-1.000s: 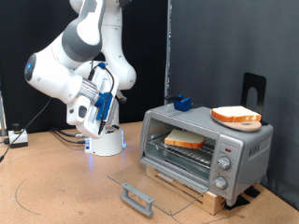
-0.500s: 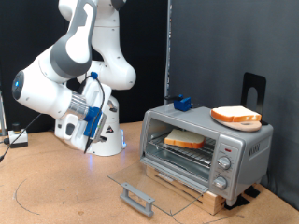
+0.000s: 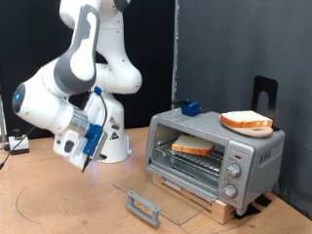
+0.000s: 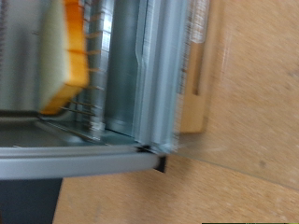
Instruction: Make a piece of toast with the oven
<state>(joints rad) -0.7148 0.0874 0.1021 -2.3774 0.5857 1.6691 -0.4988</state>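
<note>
The gripper (image 3: 86, 159), its jaws wide open, hung well left of the open oven (image 3: 214, 151), where the piece of toast (image 3: 193, 146) lay on the rack inside.

shiny metal oven (image 3: 216, 151), clear glass door (image 3: 161, 194).

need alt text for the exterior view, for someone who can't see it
A silver oven stands with its glass door dropped open and a slice of toast on the rack inside. A second slice lies on a pinkish-beige plate on top. The white arm's tool hangs low at the exterior view's left, apart from the oven.
</note>
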